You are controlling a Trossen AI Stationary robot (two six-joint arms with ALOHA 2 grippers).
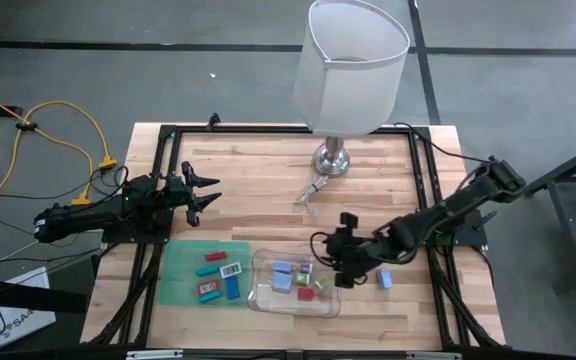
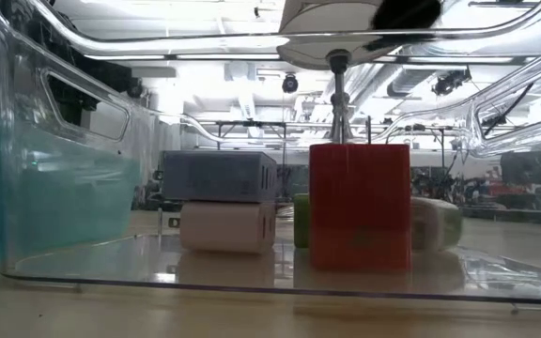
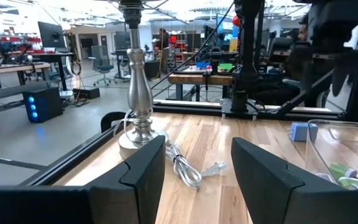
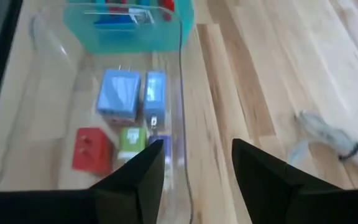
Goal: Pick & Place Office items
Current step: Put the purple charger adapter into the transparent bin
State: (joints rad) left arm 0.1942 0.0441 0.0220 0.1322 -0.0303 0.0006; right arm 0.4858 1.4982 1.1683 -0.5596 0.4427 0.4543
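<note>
The right gripper hovers open and empty over the right edge of the clear tray. The left gripper, open too, waits at the table's left side.

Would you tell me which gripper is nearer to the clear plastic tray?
Right. The right gripper hovers at the clear plastic tray's right rim; the left gripper waits up-left, beyond the green bin.

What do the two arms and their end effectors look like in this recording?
Both arms are dark, jointed and slim. The left end effector ends in two pointed black fingers; the right end effector is black and blocky. In the wrist views the fingers are matte black wedges with angled inner faces.
</note>
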